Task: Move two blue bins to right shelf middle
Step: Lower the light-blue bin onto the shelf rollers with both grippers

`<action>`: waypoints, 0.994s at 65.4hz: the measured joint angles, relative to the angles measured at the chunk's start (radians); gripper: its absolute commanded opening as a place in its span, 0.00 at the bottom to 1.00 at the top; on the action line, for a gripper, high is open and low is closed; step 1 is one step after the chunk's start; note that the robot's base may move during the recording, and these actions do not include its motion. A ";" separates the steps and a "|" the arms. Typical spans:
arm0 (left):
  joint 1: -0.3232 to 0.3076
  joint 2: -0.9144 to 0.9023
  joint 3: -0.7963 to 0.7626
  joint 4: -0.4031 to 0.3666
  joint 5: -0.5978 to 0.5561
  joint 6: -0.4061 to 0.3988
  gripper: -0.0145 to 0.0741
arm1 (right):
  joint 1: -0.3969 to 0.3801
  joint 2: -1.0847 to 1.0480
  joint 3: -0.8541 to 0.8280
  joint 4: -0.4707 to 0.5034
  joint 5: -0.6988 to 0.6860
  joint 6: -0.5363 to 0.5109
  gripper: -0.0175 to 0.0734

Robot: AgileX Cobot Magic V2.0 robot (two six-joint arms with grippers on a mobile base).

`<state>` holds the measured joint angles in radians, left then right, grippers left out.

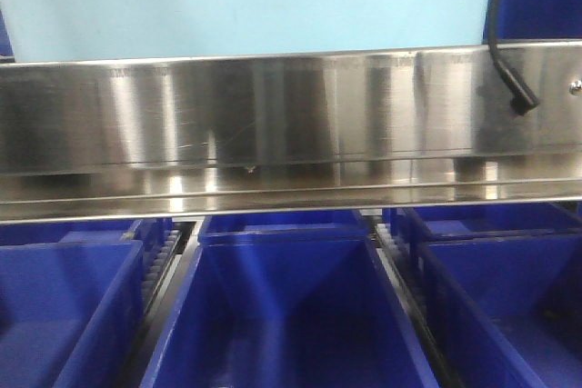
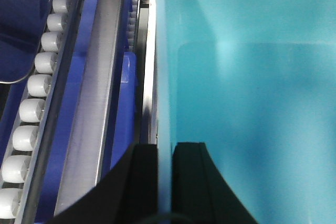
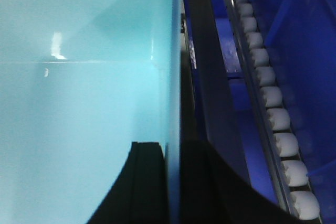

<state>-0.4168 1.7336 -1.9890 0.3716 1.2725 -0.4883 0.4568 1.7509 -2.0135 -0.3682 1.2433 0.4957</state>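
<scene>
A pale aqua bin fills the top of the front view, above a steel shelf rail. In the left wrist view my left gripper is shut on the bin's left wall, one finger outside and one inside the bin. In the right wrist view my right gripper is shut on the bin's right wall, with the bin's inside to the left. Only one pale bin shows; a second is not in view.
Dark royal-blue bins sit side by side on the shelf level below the rail. White roller tracks run beside the bin on both sides. A black cable hangs at the upper right over the rail.
</scene>
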 measured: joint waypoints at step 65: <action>0.004 0.001 0.169 -0.015 -0.026 0.004 0.04 | 0.000 0.089 0.000 0.026 0.053 0.002 0.01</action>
<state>-0.4130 1.7350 -1.8204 0.3567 1.2467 -0.4842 0.4568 1.8397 -2.0135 -0.3424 1.2964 0.4975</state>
